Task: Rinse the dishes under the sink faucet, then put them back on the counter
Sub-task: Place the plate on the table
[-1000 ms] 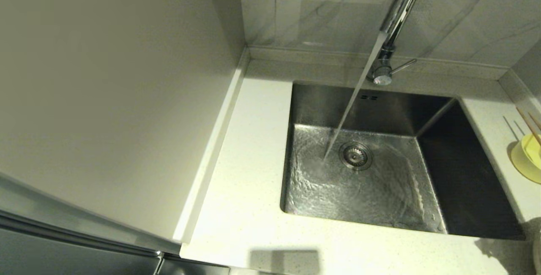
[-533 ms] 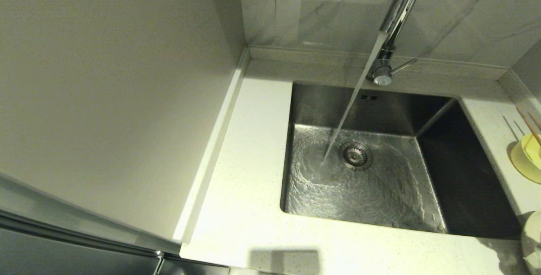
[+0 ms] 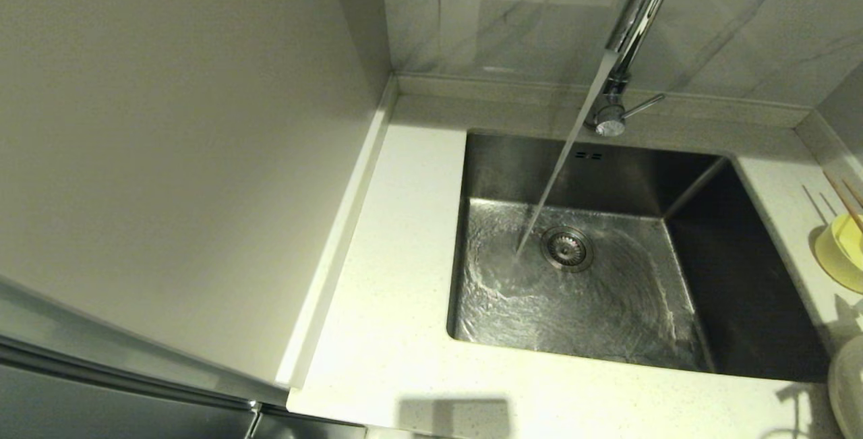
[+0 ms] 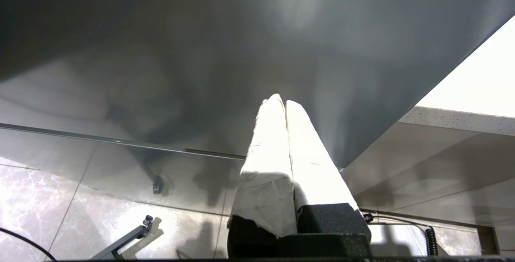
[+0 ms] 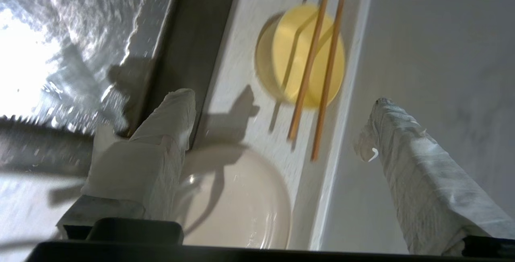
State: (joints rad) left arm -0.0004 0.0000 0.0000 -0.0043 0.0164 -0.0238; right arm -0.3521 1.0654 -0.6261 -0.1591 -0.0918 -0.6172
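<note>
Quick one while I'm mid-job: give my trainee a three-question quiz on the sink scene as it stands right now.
1. True or false: water is running from the faucet into the sink.
2. Where do the chopsticks lie? A) in the sink B) across the yellow bowl C) on the plate
3. How do the right gripper jaws stand, and do they hold anything?

Key: 1 true; 2 B; 3 open, holding nothing, above the plate on the counter.

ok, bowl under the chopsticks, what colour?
Pale yellow bowl, plain with no pattern; the chopsticks lie across it. Clearest in the right wrist view.
</note>
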